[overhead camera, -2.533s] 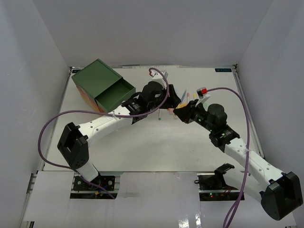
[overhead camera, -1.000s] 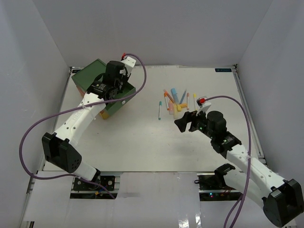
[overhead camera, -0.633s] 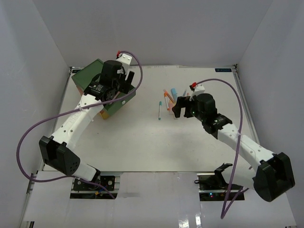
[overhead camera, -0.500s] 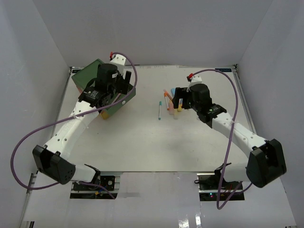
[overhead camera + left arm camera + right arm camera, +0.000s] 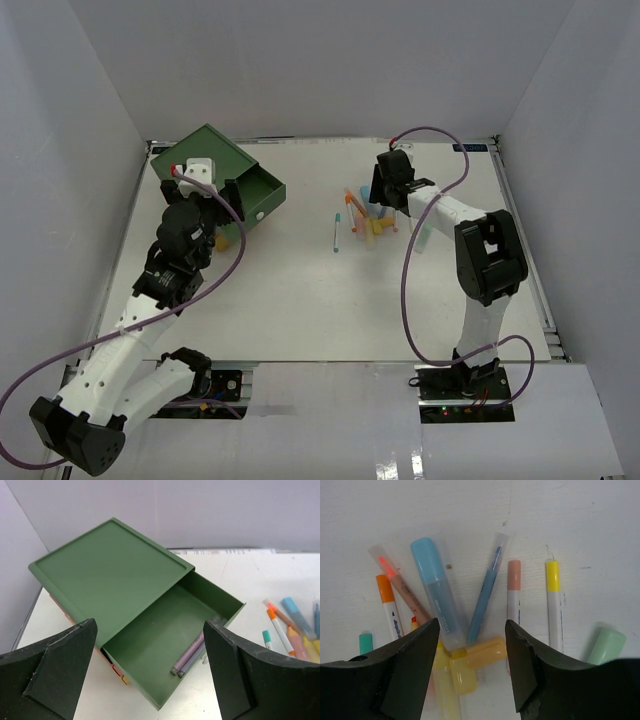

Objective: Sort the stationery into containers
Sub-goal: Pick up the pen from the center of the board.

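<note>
The chest (image 5: 203, 160) stands at the far left, its green top drawer (image 5: 252, 192) pulled open. In the left wrist view two lilac pens (image 5: 196, 651) lie in the drawer (image 5: 150, 650). My left gripper (image 5: 150, 626) is open and empty, held back above the drawer front; it also shows in the top view (image 5: 220, 200). The stationery pile (image 5: 365, 215) lies at the far middle. My right gripper (image 5: 471, 625) is open and empty just above it, over the yellow markers (image 5: 480, 655), the blue highlighter (image 5: 434, 587) and a thin blue pen (image 5: 487, 592).
An orange pen (image 5: 387, 605), a clear pen with a red tip (image 5: 400, 585), a pink-capped pen (image 5: 514, 585), a yellow-capped pen (image 5: 553, 600) and a mint marker (image 5: 606, 645) lie around the gripper. A thin pen (image 5: 337, 232) lies left of the pile. White walls enclose the table.
My left gripper has drawn back from the open drawer toward the near left. My right gripper has swung to the far side and come down over the pile.
</note>
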Robot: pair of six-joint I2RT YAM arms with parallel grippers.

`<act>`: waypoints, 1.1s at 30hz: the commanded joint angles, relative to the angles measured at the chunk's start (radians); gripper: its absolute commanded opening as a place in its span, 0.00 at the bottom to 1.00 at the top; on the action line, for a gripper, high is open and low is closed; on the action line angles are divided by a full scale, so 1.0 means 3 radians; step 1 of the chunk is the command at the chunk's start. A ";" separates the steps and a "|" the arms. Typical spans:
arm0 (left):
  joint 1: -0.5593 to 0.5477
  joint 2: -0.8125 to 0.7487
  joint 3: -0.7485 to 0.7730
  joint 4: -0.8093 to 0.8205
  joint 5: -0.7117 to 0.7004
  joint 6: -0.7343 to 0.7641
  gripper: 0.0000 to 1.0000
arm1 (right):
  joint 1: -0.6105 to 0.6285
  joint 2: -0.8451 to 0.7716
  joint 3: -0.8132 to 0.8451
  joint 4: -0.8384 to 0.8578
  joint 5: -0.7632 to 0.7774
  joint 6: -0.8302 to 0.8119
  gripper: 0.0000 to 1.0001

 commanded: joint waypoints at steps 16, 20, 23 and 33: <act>0.0025 -0.0095 -0.0084 0.0296 0.0076 -0.0050 0.98 | -0.0092 0.0894 0.0713 -0.0191 0.0282 0.0480 0.46; 0.0025 -0.0074 -0.0084 0.0291 0.0096 -0.0056 0.98 | -0.0102 0.0981 0.0708 -0.0191 0.0267 0.0541 0.37; 0.0025 -0.0069 -0.0084 0.0291 0.0122 -0.0061 0.98 | -0.0102 0.1012 0.0724 -0.0191 0.0287 0.0557 0.30; 0.0025 -0.0044 -0.0084 0.0286 0.0158 -0.0086 0.98 | -0.0127 0.0899 0.0882 -0.0181 0.0292 0.0531 0.15</act>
